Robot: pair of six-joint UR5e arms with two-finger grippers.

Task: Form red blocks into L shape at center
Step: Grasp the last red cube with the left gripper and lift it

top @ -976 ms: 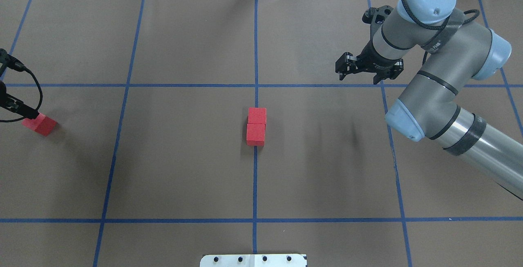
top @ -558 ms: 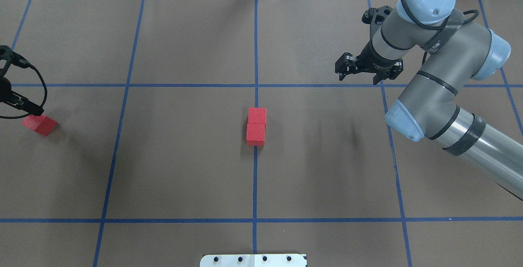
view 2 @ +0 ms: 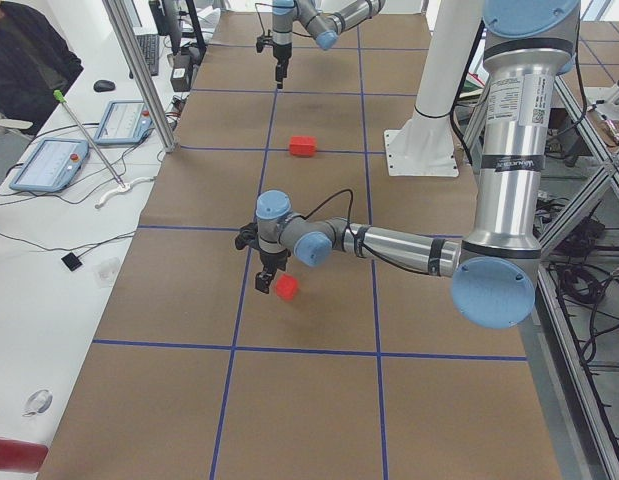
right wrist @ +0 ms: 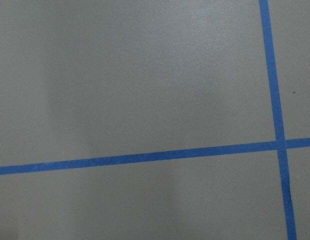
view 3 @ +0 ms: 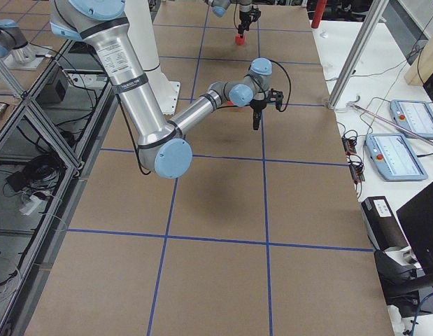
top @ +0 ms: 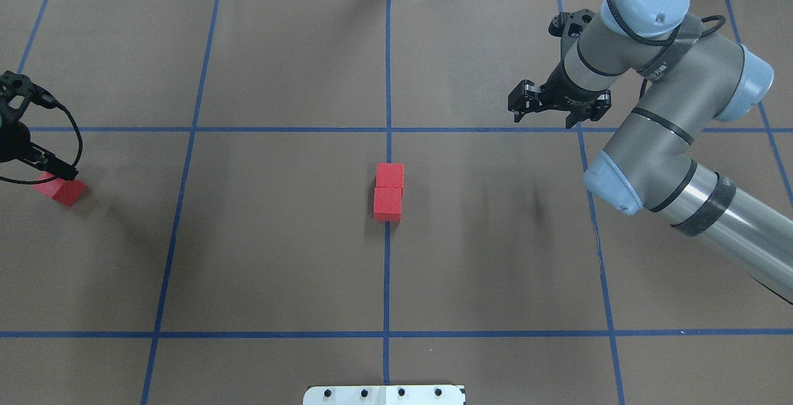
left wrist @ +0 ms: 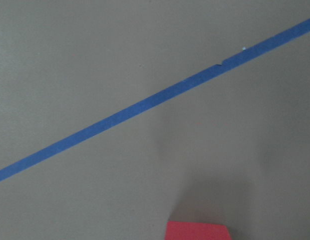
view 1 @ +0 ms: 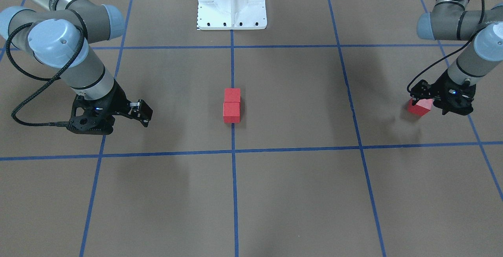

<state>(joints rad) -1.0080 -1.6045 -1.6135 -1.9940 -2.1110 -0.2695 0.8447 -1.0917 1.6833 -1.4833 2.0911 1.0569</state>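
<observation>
Two red blocks [top: 389, 176] [top: 388, 204] lie touching end to end on the centre blue tape line [top: 387, 269]; they also show in the front view [view 1: 232, 95] [view 1: 231, 112]. The third red block [top: 60, 189] lies far to the left, also visible in the front view [view 1: 419, 108] and at the bottom edge of the left wrist view [left wrist: 197, 231]. My left gripper [view 1: 429, 104] looks open and hangs low right at this block, partly over it. My right gripper [top: 545, 114] is open and empty above the table, far right of the centre blocks.
The robot's white base plate [top: 384, 394] is at the table's near edge. Blue tape lines [top: 186, 129] divide the brown surface into squares. The right arm's elbow [top: 644, 157] hangs over the right half.
My left gripper has shifted to the right in the overhead view, further over the lone red block. The right arm and all three blocks have stayed put.
</observation>
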